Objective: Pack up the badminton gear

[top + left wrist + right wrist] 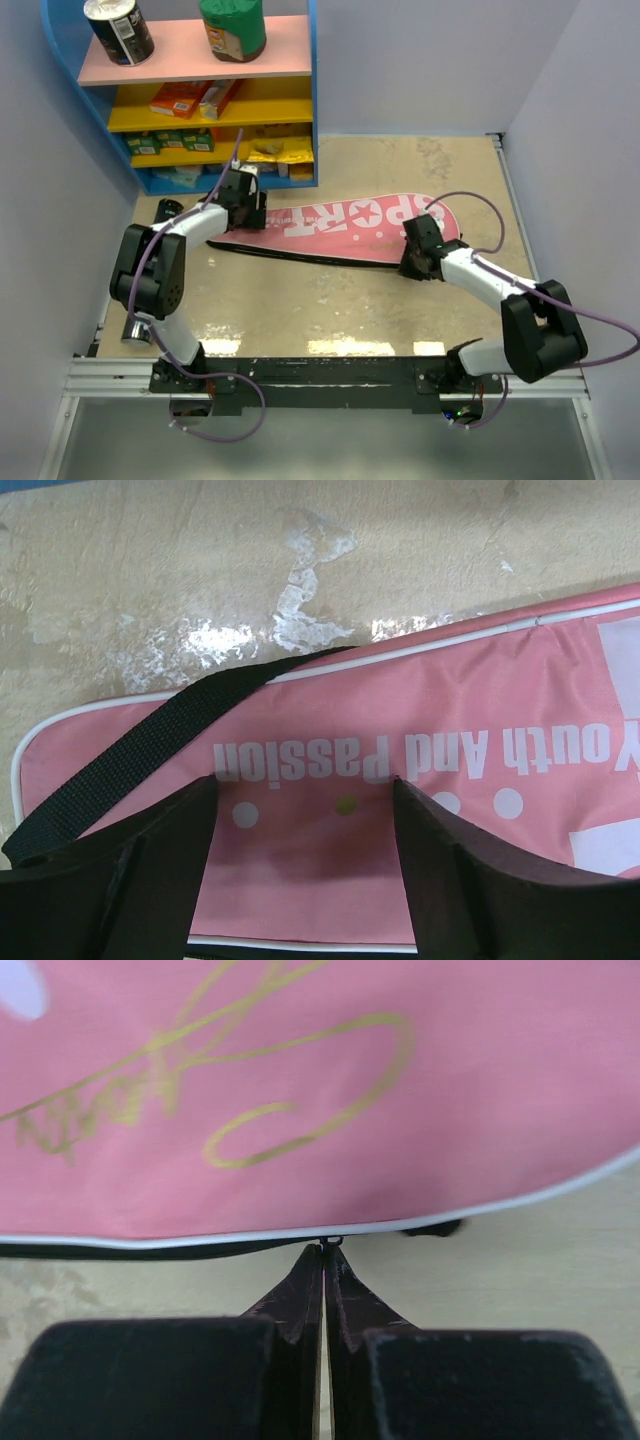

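The pink racket-shaped cover with white "SPORT" lies flat across the table's middle, its black strap trailing off the narrow end. My left gripper hovers over that narrow end. In the left wrist view it stands open, with pink fabric showing between the fingers and nothing held. My right gripper is at the near edge of the cover's wide end. In the right wrist view it is shut, its tips pinching a small metal zipper pull at the white-piped edge of the cover.
A blue shelf unit stands at the back left with snack cans on top and boxes on its lower shelves. A small dark object lies by its foot. Pale walls close in on both sides.
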Tool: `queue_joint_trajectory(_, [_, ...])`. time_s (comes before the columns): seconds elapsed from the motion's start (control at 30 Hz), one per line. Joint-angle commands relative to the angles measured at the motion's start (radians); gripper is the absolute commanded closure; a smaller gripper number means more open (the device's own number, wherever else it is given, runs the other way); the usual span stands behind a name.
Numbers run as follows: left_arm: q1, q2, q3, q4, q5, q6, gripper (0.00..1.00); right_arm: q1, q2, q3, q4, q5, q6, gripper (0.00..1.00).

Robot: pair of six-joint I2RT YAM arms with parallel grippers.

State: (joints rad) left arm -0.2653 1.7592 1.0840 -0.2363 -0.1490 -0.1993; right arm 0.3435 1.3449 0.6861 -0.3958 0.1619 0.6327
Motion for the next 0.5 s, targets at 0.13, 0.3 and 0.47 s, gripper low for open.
queue_joint_trajectory(0.13, [-0.038,0.059,-0.029,-0.046,0.074,0.006,0.26,0.215,0.149,0.168,0.069,-0.024,0.114,1.00])
queue_joint_trajectory(0.3, [-0.054,0.051,-0.029,-0.046,0.095,0.003,0.26,0.339,0.285,0.268,0.123,-0.054,0.183,1.00])
queue_joint_trajectory(0.47, [-0.092,0.028,-0.036,-0.050,0.089,0.003,0.27,0.452,0.442,0.389,0.175,-0.096,0.237,1.00])
